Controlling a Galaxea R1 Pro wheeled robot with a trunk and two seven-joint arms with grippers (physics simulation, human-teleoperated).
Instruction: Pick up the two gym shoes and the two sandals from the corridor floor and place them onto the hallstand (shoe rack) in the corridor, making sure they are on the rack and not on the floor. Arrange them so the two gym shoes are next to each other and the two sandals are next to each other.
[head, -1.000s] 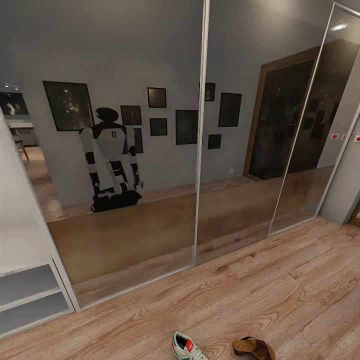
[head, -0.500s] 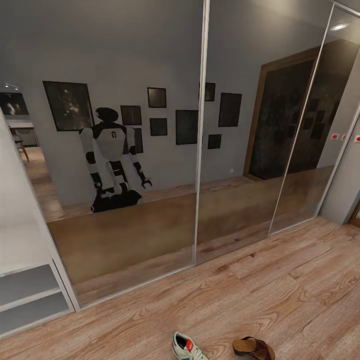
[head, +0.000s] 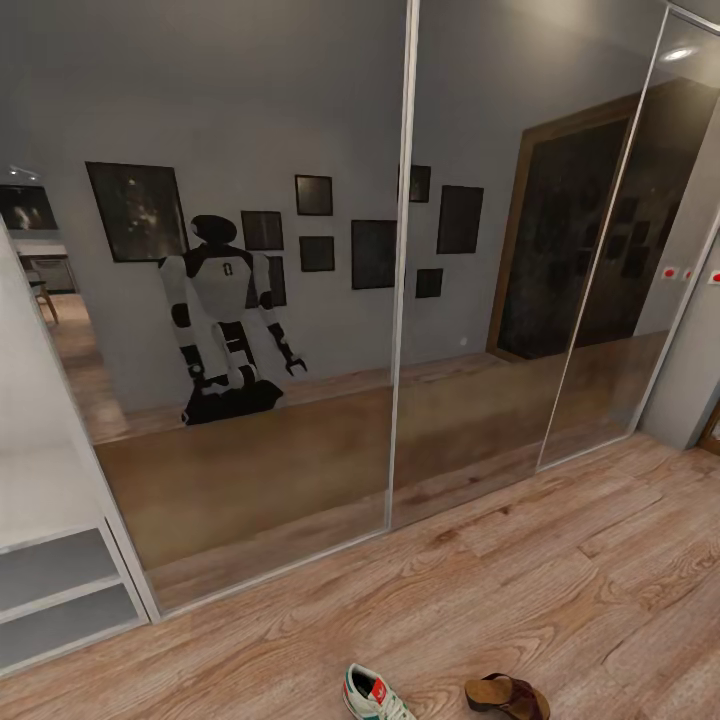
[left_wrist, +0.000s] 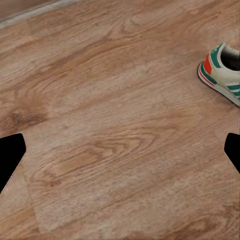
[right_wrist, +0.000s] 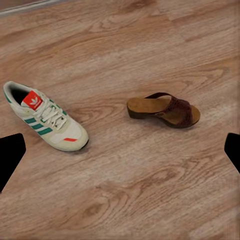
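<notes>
A white gym shoe (head: 376, 694) with green stripes and a red tongue patch lies on the wood-grain corridor floor (head: 560, 580) at the lower edge of the head view, cut off by the frame; just beside it lies a brown sandal (head: 506, 695) with a tan footbed. In the right wrist view the gym shoe (right_wrist: 45, 116) shows white laces and a rounded pale toe; the sandal (right_wrist: 163, 109) has a smooth footbed under a broad, dark, textured strap; the two lie apart, not touching. The left gripper (left_wrist: 120, 155) hangs over bare planks with dark fingertips (left_wrist: 10, 155) spread wide; the shoe's teal-and-orange heel (left_wrist: 222, 70) sits near one side. The right gripper (right_wrist: 120, 155) is likewise spread wide above both. Tall mirrored panels (head: 250, 330) in thin pale frames reflect the robot (head: 222, 318); a light grey shelf unit (head: 55, 595) stands to the left.
</notes>
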